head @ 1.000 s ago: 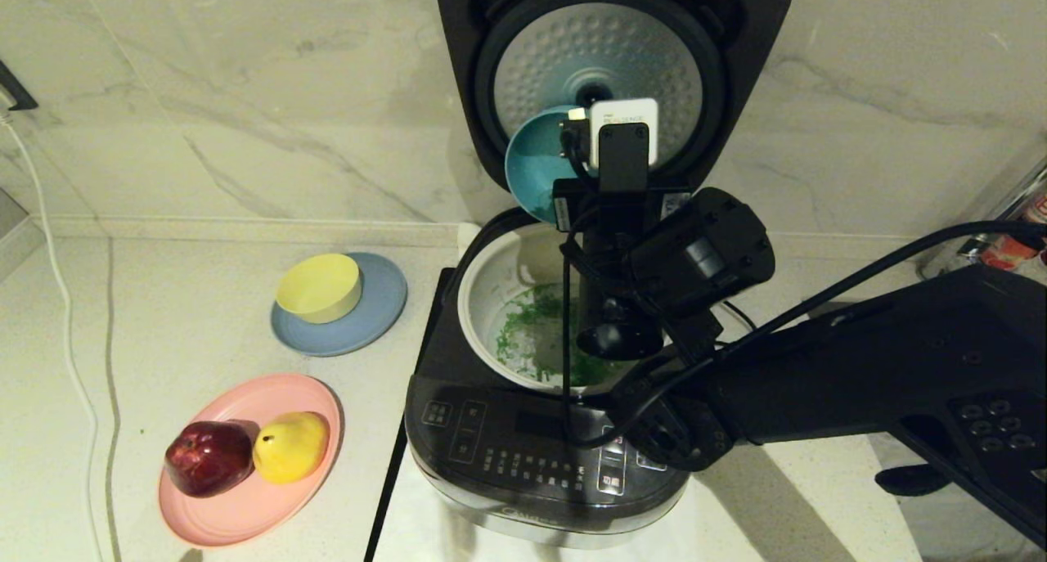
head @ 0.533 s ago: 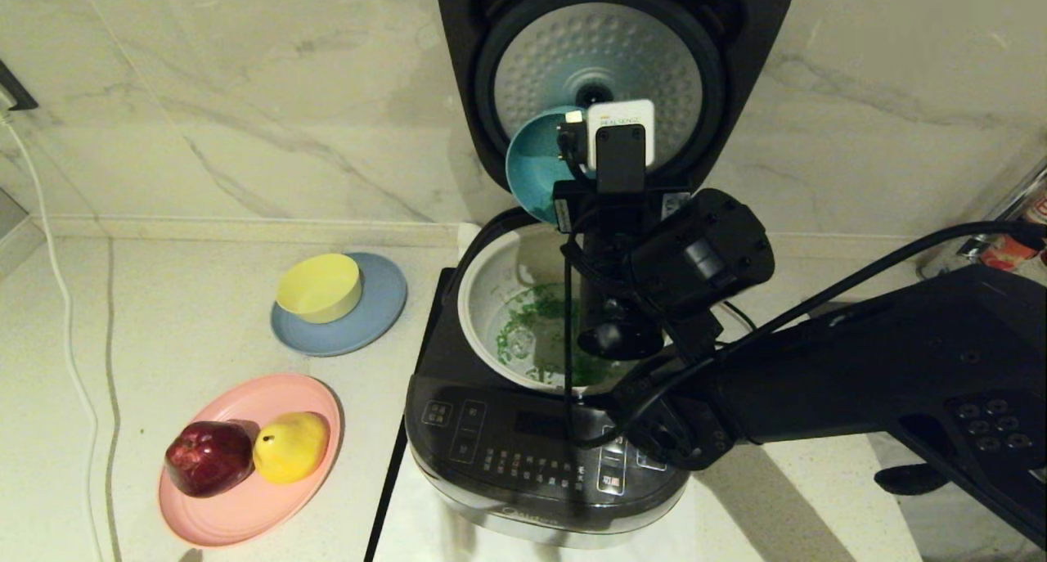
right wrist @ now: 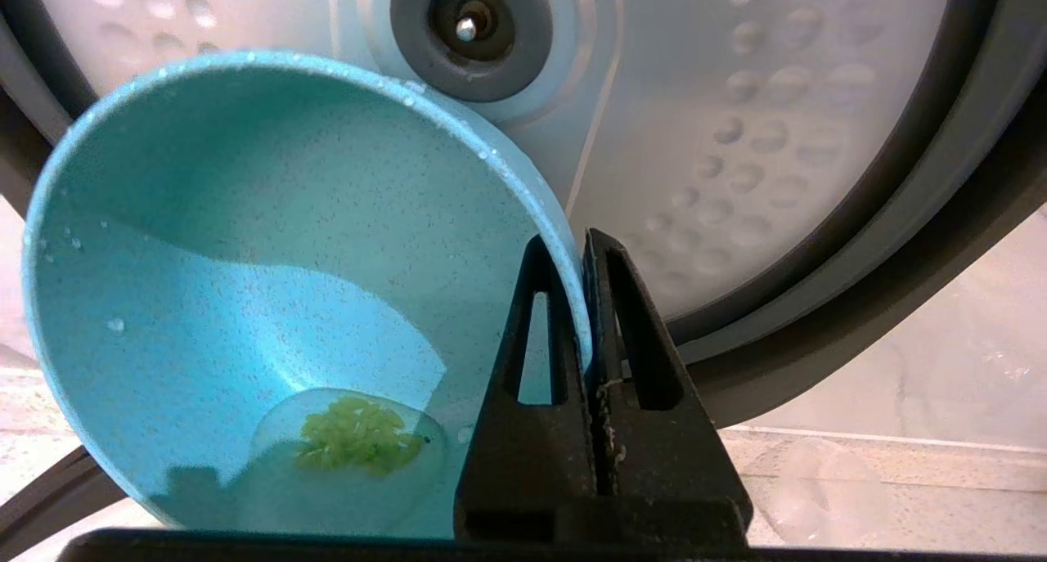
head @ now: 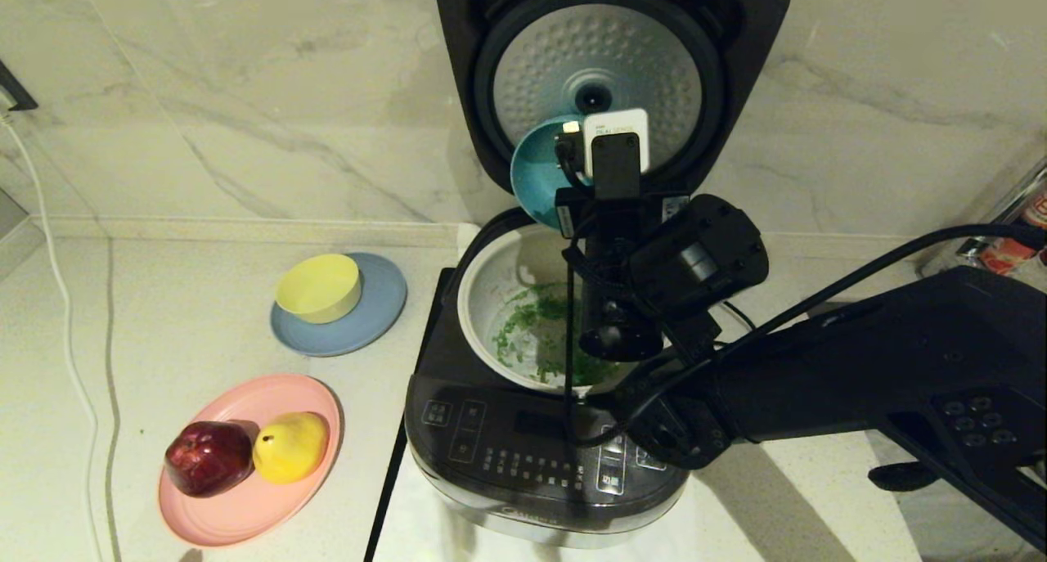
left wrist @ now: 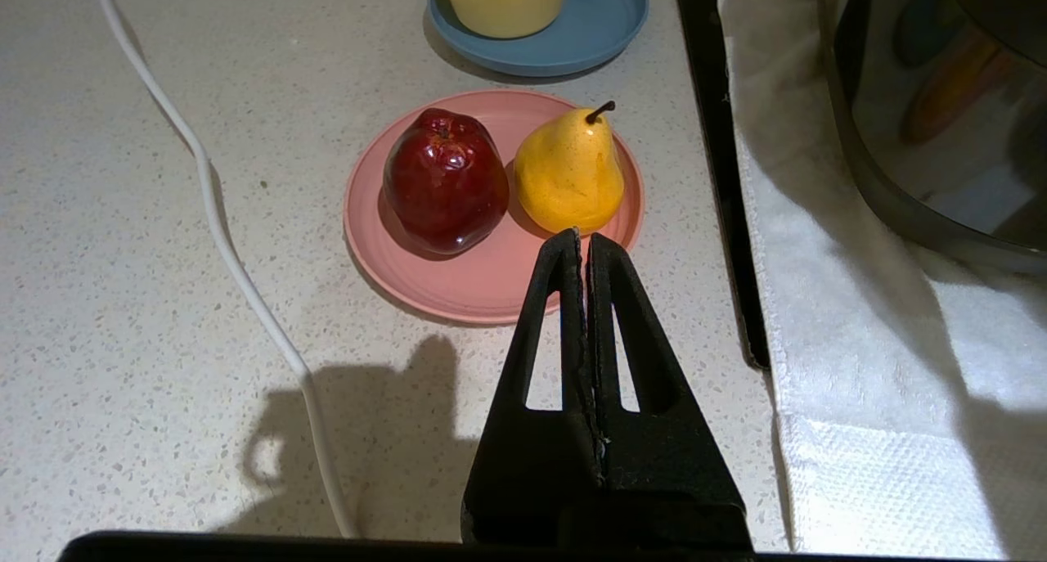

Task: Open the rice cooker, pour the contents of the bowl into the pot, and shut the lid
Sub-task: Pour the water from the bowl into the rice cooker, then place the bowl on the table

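The black rice cooker (head: pixel 523 456) stands open, its lid (head: pixel 605 55) upright with the dimpled silver plate facing me. Green bits, the contents (head: pixel 536 333), lie scattered in the cream pot (head: pixel 478 296). Above the pot's far edge my right gripper (right wrist: pixel 582 247) is shut on the rim of the teal bowl (head: pixel 536 177), which is tipped steeply on its side. A small clump of green bits (right wrist: pixel 360 435) still sticks low in the bowl (right wrist: pixel 245 259). In the head view the wrist camera hides the fingers. My left gripper (left wrist: pixel 582 239) is shut and empty above the counter, near the pink plate.
A yellow bowl (head: pixel 319 288) sits on a blue-grey plate (head: pixel 380 312) left of the cooker. A pink plate (head: pixel 245 513) holds a red apple (head: pixel 208 457) and a yellow pear (head: pixel 290 446). A white cord (head: pixel 49 243) runs along the left. A white towel (left wrist: pixel 859 341) lies under the cooker.
My right gripper has lowered the tipped bowl a little toward the pot. The green bits in the pot have shifted slightly.
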You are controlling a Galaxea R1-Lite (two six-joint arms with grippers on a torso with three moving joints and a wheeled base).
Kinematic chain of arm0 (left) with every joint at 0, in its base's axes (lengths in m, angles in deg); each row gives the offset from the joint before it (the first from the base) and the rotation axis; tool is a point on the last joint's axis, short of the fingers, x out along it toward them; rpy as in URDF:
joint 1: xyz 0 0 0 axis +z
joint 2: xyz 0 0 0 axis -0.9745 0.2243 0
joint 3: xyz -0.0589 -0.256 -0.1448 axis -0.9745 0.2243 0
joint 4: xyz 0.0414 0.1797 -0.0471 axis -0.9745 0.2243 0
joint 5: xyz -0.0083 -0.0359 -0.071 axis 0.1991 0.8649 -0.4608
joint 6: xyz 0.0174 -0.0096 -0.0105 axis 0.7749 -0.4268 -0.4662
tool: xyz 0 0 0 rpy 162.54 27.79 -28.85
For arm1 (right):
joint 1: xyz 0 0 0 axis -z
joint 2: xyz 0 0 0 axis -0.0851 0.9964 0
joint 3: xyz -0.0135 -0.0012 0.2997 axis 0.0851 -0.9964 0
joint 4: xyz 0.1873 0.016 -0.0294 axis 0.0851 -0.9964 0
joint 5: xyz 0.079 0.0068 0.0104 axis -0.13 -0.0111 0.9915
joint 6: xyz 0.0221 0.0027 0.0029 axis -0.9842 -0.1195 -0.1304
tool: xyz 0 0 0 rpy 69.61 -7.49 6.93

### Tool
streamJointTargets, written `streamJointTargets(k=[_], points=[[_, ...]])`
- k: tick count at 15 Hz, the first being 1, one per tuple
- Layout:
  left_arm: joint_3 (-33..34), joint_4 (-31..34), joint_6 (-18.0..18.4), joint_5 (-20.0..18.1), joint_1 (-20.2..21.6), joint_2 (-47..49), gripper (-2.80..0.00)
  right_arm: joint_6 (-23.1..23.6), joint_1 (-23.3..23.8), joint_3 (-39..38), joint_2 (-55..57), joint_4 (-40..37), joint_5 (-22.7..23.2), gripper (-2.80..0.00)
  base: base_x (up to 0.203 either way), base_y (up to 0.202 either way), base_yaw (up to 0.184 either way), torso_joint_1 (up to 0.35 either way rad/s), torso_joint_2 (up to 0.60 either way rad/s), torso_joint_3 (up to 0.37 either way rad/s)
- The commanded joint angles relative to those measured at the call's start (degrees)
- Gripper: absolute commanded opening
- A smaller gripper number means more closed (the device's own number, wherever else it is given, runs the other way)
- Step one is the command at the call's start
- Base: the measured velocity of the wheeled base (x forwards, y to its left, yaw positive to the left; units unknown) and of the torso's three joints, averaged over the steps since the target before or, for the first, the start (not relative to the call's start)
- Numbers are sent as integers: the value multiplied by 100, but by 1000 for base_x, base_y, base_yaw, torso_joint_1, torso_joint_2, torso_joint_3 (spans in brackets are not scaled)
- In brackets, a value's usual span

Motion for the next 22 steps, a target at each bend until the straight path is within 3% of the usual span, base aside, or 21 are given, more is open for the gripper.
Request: streamJointTargets(k=[1, 7, 13, 19, 22], points=[[53, -2, 1, 0, 0, -6, -280, 45, -19, -41, -199, 49, -70, -280, 0, 0, 0, 0, 0, 0], [53, -2, 1, 0, 0, -6, -280, 53, -279, -809, -1135, -121, -403, -280, 0, 0, 0, 0, 0, 0], [53, -2, -8, 0, 0, -6, -280, -37, -613, -2042, -2668, -1392, -731, -280, 0, 0, 0, 0, 0, 0], [53, -2, 1, 0, 0, -6, -280, -135, -1220, -3392, -3745, -1983, -1365, -280, 0, 0, 0, 0, 0, 0], [53, -2, -8, 0, 0, -6, -280, -381, -717, -3851, -4085, -2453, -1379, -280, 0, 0, 0, 0, 0, 0]])
